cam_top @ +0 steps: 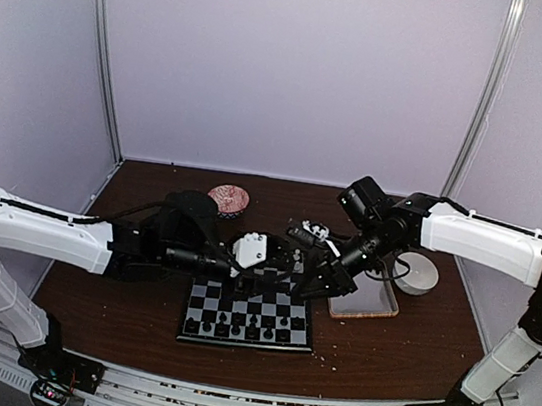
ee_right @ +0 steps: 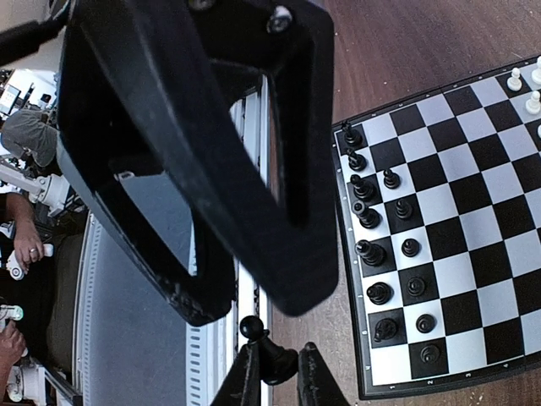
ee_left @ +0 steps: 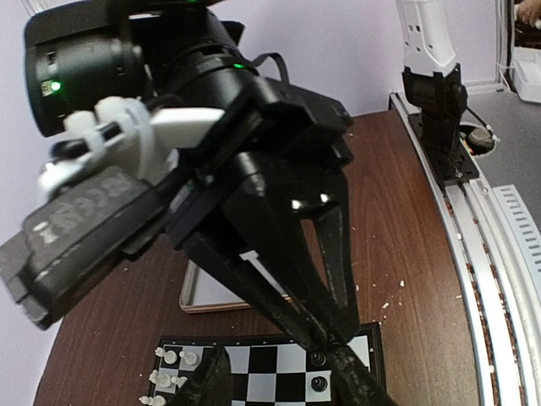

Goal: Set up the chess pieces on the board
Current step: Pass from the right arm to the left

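Black pieces (ee_right: pixel 372 254): glossy, knobbed, in two rows along one edge of the board (ee_right: pixel 499 211).
White pieces (ee_left: pixel 169 372): a few at the opposite edge, clear only in the wrist views.
Board: flat, black-and-silver chequers, thin black rim, on the brown wooden desk (cam_top: pixel 124 314).
Right tool (ee_right: pixel 275 376): clenched on a held piece (ee_right: pixel 272 359), black, shown only by its own camera, beside the board's rim.
Left tool (ee_left: pixel 287 385): released, fingers apart over the board.

On my feed the bench (cam_top: pixel 134 315) shows as dark wood grain with a low sheen. The board (ee_right: pixel 473 220) has smooth, glossy black and silvery squares. The black chess pieces (ee_right: pixel 369 252) shine like polished plastic. The right end effector (ee_right: pixel 275 368) looks like matt black plastic, and the arm shells (cam_top: pixel 45 232) like glossy white plastic.
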Robot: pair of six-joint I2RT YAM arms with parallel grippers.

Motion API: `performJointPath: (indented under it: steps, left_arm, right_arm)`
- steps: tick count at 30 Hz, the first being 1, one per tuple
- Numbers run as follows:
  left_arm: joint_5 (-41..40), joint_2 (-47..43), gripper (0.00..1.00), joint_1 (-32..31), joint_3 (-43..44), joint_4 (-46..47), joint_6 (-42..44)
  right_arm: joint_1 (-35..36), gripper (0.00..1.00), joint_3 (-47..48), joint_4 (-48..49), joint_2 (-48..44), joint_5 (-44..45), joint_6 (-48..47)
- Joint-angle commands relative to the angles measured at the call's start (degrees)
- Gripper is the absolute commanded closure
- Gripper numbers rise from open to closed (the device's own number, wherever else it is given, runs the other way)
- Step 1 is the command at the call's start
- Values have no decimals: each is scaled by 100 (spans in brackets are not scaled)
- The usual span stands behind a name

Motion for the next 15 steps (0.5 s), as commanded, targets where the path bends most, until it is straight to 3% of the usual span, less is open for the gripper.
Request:
performJointPath:
  steps: [1, 15]
  left_arm:
    - [-101, 151, 60, -145, 270, -511, 629]
    - [-331, 279, 69, -283, 296, -475, 790]
  right_arm:
    - [-17, 85, 113, -93, 92, -339, 54]
    - [-22, 85, 122, -82, 207, -468, 108]
